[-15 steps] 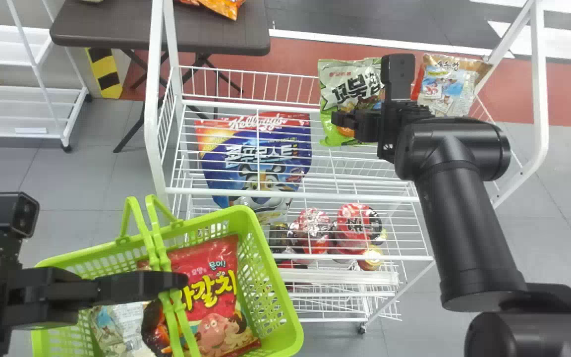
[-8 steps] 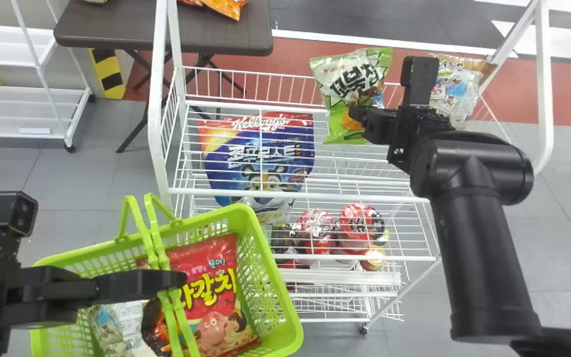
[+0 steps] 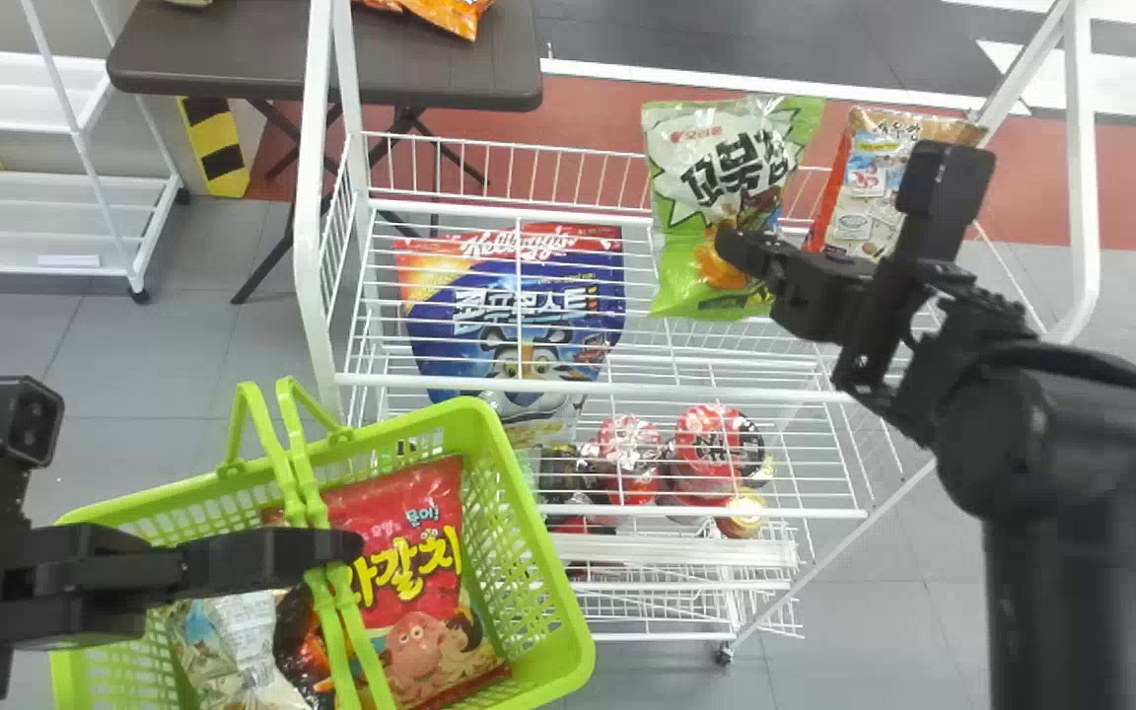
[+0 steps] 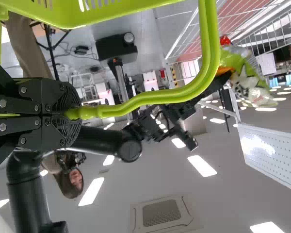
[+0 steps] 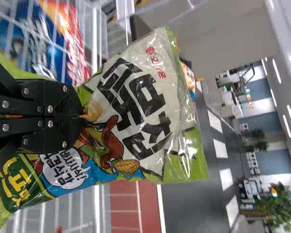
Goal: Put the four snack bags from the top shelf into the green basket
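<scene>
Our left fingers [image 3: 272,557] are closed on the green plastic basket's [image 3: 541,523] handle; inside lies a red snack bag [image 3: 430,602] with yellow lettering. Our right fingers [image 3: 744,253] pinch a dark-lettered, green-and-white plastic snack bag [image 3: 726,158] at the white wire shelf [image 3: 568,386].

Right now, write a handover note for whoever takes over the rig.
Left tool: shut on the basket handles.
Right tool: shut on the green-and-white snack bag, over the top shelf.
Done: red snack bag and a pale one lie in the green basket.
Left: basket the held bag, then the red-and-brown snack bag at the shelf's right end.
</scene>
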Robot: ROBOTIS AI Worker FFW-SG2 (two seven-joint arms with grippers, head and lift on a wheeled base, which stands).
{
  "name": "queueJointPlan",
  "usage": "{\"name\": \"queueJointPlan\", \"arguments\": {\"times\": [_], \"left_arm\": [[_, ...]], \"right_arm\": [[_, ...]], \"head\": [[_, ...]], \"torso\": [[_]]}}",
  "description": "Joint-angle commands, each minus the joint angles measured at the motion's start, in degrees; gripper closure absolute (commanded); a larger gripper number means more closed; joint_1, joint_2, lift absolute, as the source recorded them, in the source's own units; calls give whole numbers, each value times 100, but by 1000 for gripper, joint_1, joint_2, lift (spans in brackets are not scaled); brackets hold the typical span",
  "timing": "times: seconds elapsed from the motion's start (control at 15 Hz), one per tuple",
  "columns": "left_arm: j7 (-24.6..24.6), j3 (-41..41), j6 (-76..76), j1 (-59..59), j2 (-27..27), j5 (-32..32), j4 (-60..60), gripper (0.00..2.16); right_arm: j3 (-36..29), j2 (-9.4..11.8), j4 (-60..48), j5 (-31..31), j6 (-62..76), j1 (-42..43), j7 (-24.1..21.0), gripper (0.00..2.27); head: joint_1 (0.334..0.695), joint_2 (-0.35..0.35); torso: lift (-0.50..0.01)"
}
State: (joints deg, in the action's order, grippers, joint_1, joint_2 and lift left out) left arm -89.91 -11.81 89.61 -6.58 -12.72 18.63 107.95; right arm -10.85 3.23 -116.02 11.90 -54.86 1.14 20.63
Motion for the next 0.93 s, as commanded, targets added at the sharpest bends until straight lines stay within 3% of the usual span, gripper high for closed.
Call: {"name": "queueJointPlan", "arguments": {"times": [0.0, 0.2, 0.27, 0.6, 0.87], "left_arm": [[-66, -6, 42, -1, 24, 0, 16, 2148], [-66, 3, 42, -1, 41, -9, 16, 2148], [-66, 12, 42, -1, 50, -9, 24, 2148], [-66, 47, 42, -1, 59, -9, 42, 2148], [-66, 3, 42, -18, 59, 0, 33, 2148]], "right_arm": [[48, 2, -1177, 752, -1155, -623, 28, 2253], [303, 2, -2170, 1464, -2930, -1036, 90, 2253], [444, 2, -2355, 1666, -3522, -1072, 90, 2253], [1525, -16, -2302, 1851, -3522, -808, -77, 2253], [2122, -7, -1819, 1736, -3522, -711, -534, 2219]], "head": [[695, -134], [695, -75], [695, -16], [695, 146], [695, 223]], "torso": [[0], [0], [0], [0], [0]]}}
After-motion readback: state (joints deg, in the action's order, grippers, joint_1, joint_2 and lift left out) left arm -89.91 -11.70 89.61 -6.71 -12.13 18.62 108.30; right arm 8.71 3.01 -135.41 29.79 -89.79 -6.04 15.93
